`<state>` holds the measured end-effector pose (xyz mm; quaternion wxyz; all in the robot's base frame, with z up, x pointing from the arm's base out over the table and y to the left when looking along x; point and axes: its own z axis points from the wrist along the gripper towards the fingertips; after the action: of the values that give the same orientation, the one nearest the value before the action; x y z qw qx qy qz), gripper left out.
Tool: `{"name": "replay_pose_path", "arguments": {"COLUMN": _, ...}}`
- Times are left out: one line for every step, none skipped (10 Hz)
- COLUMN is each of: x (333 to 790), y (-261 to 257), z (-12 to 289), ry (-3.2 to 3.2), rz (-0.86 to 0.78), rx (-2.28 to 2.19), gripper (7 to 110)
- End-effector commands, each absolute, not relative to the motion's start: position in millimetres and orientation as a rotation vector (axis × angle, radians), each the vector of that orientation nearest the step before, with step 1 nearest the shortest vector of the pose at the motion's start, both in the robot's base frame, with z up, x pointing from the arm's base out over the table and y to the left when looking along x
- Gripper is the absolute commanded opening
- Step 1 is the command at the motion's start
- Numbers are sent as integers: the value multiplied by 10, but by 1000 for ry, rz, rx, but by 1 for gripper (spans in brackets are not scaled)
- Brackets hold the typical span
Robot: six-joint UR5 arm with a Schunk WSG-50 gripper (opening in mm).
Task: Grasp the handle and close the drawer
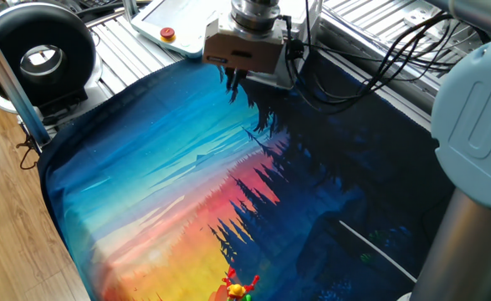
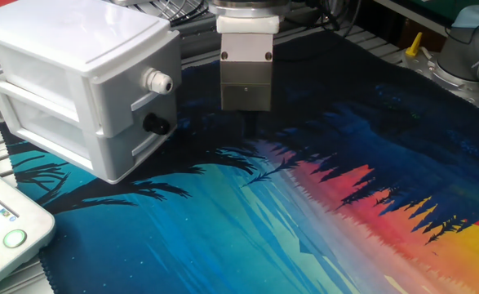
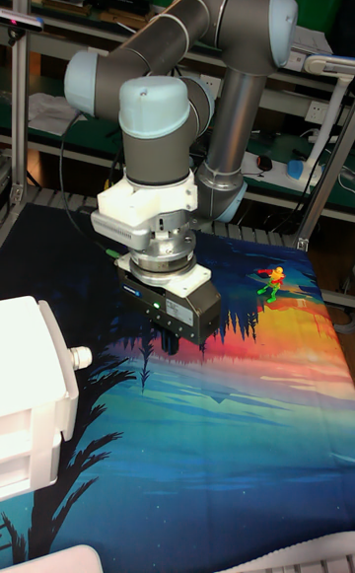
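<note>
The drawer is a pale grey-white unit with two stacked fronts at the left of the other fixed view. The upper front carries a white knob handle and the lower a black knob. How far either front stands out is hard to tell. My gripper hangs to the right of the knobs, apart from them, pointing down at the cloth. Its dark fingers are together with nothing between them. The tall view shows the gripper right of the drawer. In one fixed view the gripper hides most of the unit.
A colourful printed cloth covers the table. A white panel with a red button lies beside the drawer. A black round device sits at the far corner, cables trail nearby, and a small toy figure stands on the cloth.
</note>
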<state>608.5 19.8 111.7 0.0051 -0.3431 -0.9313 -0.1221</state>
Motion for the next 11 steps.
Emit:
{"name": "replay_pose_path", "arguments": {"x": 6010, "y": 322, "z": 1163, "ry": -2861, "rz": -440, "rx": -1060, "gripper": 7}}
{"name": "replay_pose_path", "arguments": {"x": 6102, "y": 447, "z": 1210, "ry": -2858, "rz": -538, "rx": -1070, "gripper": 7}}
{"name": "replay_pose_path", "arguments": {"x": 6125, "y": 436, "z": 1208, "ry": -2867, "rz": -538, "rx": -1076, "gripper": 7}}
{"name": "replay_pose_path", "arguments": {"x": 6125, "y": 378, "z": 1189, "ry": -2881, "rz": -504, "rx": -1079, "gripper": 7}}
{"name": "replay_pose_path", "arguments": {"x": 6113, "y": 400, "z": 1195, "ry": -2872, "rz": -514, "rx": -1076, "gripper": 7}}
{"name": "replay_pose_path", "arguments": {"x": 6106, "y": 397, "z": 1193, "ry": -2871, "rz": -510, "rx": -1074, "gripper": 7}}
{"name": "replay_pose_path", "arguments": {"x": 6113, "y": 378, "z": 1188, "ry": -2878, "rz": -501, "rx": -1077, "gripper": 7}}
{"name": "replay_pose_path", "arguments": {"x": 6071, "y": 339, "z": 1172, "ry": -2875, "rz": -467, "rx": -1071, "gripper": 7}}
{"name": "replay_pose_path", "arguments": {"x": 6025, "y": 244, "z": 1142, "ry": -2883, "rz": -399, "rx": -1068, "gripper": 7}}
{"name": "replay_pose_path", "arguments": {"x": 6002, "y": 163, "z": 1121, "ry": -2892, "rz": -346, "rx": -1068, "gripper": 7}}
{"name": "replay_pose_path", "arguments": {"x": 6002, "y": 39, "z": 1096, "ry": -2916, "rz": -274, "rx": -1075, "gripper": 7}}
